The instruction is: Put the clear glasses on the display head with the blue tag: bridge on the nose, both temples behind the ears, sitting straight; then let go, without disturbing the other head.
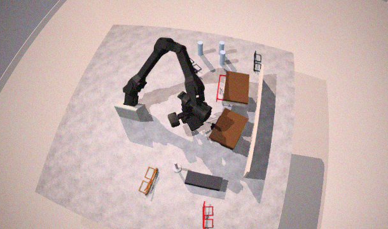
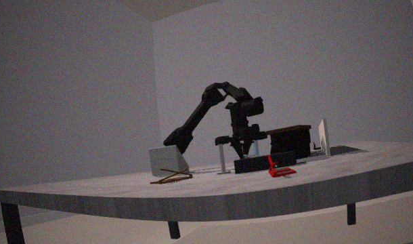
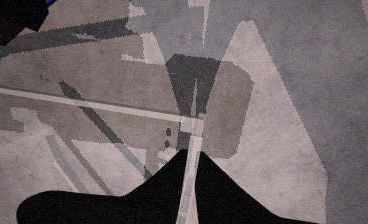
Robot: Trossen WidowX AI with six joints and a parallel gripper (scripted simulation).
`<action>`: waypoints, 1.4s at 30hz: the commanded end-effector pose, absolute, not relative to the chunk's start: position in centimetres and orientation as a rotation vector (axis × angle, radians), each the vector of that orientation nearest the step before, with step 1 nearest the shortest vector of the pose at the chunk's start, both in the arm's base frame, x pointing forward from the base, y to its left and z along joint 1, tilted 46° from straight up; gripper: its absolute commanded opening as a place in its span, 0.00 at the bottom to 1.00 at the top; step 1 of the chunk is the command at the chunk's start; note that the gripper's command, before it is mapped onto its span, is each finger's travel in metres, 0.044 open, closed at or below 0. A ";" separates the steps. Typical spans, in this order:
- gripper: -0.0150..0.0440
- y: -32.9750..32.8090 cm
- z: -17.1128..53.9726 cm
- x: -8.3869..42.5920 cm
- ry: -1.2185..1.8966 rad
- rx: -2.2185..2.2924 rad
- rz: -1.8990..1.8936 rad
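Note:
The clear glasses lie low over the table, with one long pale temple (image 3: 95,106) and the front bar (image 3: 187,192) meeting at a corner in the wrist view. My gripper (image 3: 191,156) (image 2: 243,157) is shut on the front bar near that corner. The nearer brown-topped display head (image 1: 228,128) is just right of my gripper. Dark head parts (image 3: 10,20) with a sliver of blue (image 3: 49,1) show at the wrist view's upper left. The other head (image 1: 236,86) stands behind, with a red frame (image 1: 218,87) at its left side. Most of the glasses are hidden by the arm in the top view.
A pale upright panel (image 1: 255,127) stands right of the heads. Blue-grey posts (image 1: 200,48) (image 1: 222,58) stand at the back. A dark block (image 1: 203,180), a small post (image 1: 177,166), orange glasses (image 1: 155,175) and red glasses (image 1: 203,216) are at the front.

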State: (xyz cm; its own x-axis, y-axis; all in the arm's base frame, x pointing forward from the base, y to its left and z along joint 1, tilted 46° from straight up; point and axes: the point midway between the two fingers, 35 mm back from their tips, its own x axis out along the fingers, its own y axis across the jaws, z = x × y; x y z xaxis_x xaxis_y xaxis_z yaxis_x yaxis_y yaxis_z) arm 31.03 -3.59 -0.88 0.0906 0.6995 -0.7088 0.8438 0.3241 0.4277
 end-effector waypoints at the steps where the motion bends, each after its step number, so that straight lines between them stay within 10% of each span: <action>1: 0.26 -3.6 -0.9 31.0 1.648 1.416 -0.192; 42: 0.25 -14.9 3.4 30.5 1.657 1.659 -0.504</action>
State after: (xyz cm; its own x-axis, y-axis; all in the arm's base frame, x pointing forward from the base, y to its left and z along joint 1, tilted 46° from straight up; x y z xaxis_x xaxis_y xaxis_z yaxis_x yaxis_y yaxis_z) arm 30.88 -13.24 4.72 0.0968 0.6915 -0.7159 0.9341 0.1852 0.3053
